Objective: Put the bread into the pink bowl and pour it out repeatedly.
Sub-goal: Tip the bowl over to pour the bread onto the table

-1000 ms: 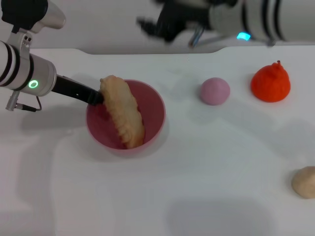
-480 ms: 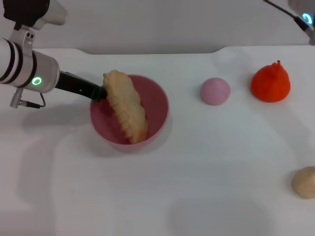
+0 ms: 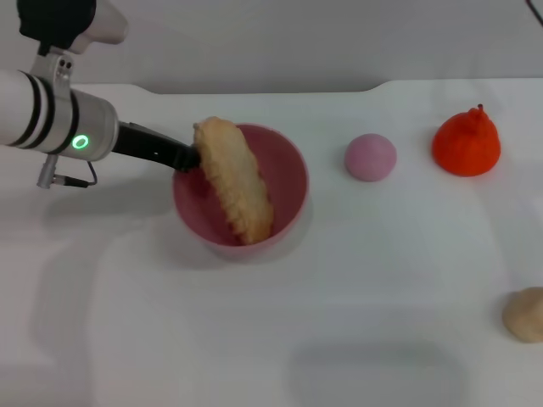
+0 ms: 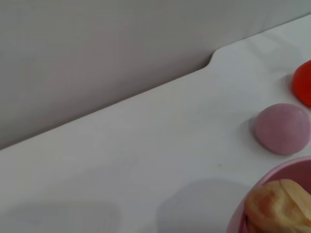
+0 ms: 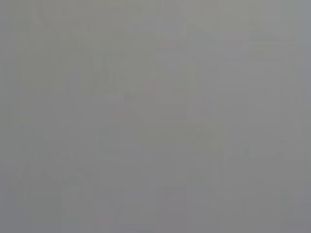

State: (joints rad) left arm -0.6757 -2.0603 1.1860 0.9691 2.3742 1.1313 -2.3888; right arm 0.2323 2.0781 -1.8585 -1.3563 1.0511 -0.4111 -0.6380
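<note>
Plainly, the long ridged tan toy bread leans inside the round deep glossy pink plastic bowl, one end poking above the rim on the robot's left, the other low against the near wall. Its ridges run crosswise and its surface shows pale tan with a browner top edge. The left end effector, a dark slim part reaching from the white arm, meets the bowl's rim beside the bread's raised end and appears pinched on that rim, though its tips are partly hidden. The bowl is held just above the white table.

From the head view, a small pink ball, an orange ridged lump and a beige lump lie off to the robot's right. From the left wrist view, only the bowl's rim, the bread's end, the ball and part of the orange lump appear. The right wrist view is plain grey; the right end effector is out of sight.
</note>
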